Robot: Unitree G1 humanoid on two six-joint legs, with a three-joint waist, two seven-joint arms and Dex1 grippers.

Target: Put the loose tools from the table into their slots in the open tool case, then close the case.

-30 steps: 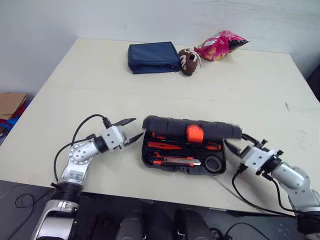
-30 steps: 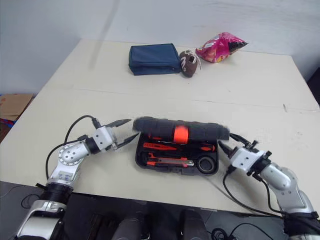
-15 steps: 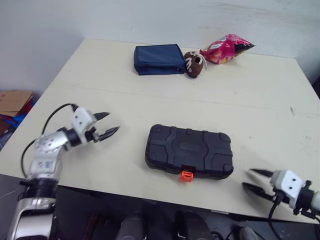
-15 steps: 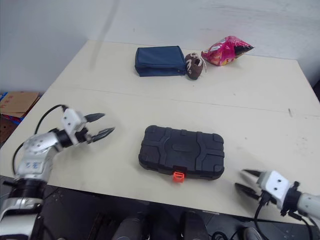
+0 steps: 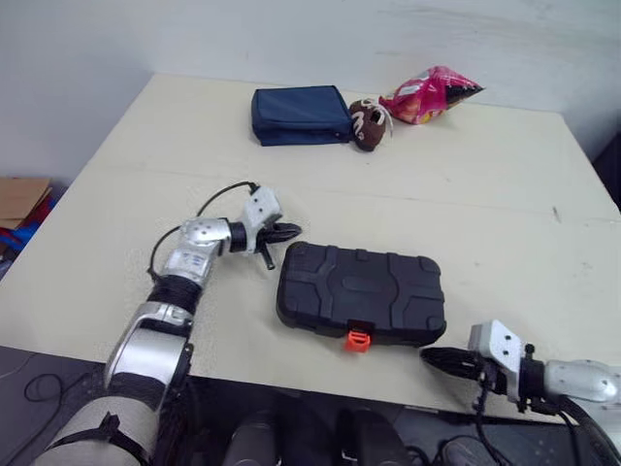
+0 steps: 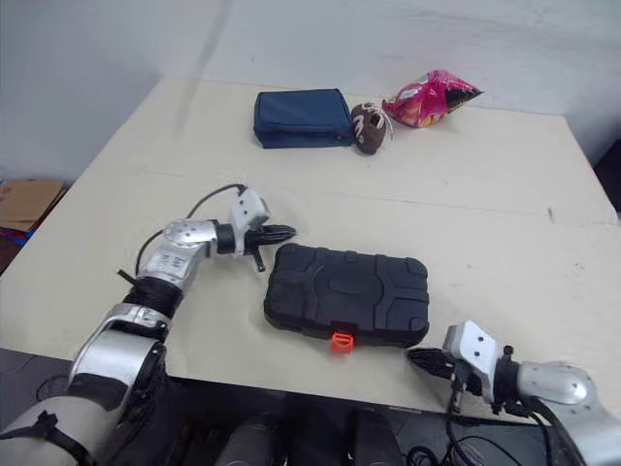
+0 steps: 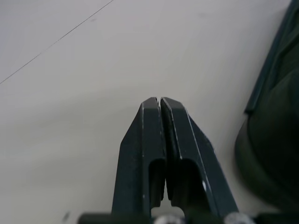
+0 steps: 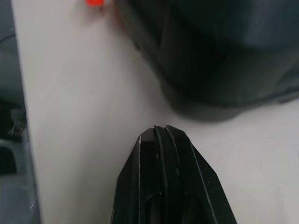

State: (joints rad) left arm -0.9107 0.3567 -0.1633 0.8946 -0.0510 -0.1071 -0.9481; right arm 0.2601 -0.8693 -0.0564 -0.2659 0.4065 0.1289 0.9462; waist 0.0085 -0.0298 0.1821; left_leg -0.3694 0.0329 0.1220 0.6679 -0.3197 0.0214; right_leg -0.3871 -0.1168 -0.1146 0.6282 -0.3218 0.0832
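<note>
The black tool case lies shut on the table, its orange latch at the front edge. My left gripper is shut and empty, its tips just off the case's back left corner. In the left wrist view its two fingers press together over bare table, with the case beside them. My right gripper is shut and empty at the table's front edge, right of the latch. The right wrist view has its closed fingers pointing at the case's side.
At the back of the table lie a navy pouch, a small brown shoe and a pink snack bag. A cardboard box stands on the floor off the left edge.
The case's lid went from standing open to shut. Both grippers closed from partly open. The left one came back to the case's left corner; the right one sits low at the front edge.
</note>
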